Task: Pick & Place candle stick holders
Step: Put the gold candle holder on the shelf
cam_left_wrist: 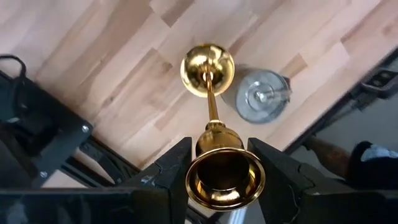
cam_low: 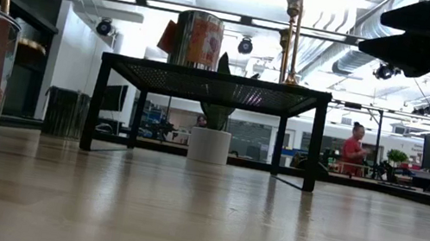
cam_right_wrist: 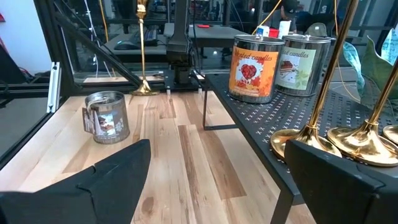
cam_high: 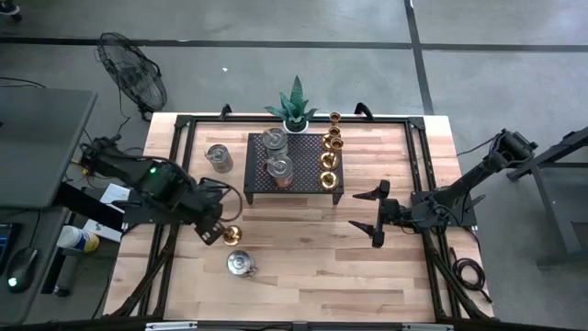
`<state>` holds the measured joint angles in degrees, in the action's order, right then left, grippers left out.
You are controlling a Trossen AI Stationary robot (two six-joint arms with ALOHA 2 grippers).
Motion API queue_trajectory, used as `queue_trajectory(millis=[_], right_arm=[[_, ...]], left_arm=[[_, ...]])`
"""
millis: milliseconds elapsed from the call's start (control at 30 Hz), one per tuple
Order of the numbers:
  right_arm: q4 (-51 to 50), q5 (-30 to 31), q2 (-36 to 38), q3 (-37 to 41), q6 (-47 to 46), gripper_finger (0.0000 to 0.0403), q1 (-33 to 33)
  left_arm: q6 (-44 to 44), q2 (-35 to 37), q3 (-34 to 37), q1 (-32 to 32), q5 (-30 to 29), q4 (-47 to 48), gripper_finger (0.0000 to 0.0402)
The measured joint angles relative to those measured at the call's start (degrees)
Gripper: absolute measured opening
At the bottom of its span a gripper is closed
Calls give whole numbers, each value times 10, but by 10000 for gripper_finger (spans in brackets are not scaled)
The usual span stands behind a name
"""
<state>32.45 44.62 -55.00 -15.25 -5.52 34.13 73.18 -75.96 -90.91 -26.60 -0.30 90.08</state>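
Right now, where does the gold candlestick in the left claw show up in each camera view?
High view: the gold candlestick sits lower left of centre, at the left claw.
Low view: left edge, partly behind the candle tin.
Left wrist view: centre, cup end between the fingers, round base pointing at the table.
Right wrist view: upper left, standing slim and upright.
Shared landmark: the black rack, seen in high, low and right wrist views.

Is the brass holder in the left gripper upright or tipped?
Upright: the brass holder hangs vertically, base down over the table, its cup clamped in the left gripper.
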Motion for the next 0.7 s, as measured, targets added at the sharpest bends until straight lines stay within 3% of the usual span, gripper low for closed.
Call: queue_trajectory(millis=[333, 700], right_arm=[[0, 0, 0, 0, 0, 362, 0], [0, 0, 0, 0, 0, 362, 0]], left_arm=[[-101, -39, 47, 33, 12, 0, 140], [-149, -74, 92, 34, 2, -3, 140]])
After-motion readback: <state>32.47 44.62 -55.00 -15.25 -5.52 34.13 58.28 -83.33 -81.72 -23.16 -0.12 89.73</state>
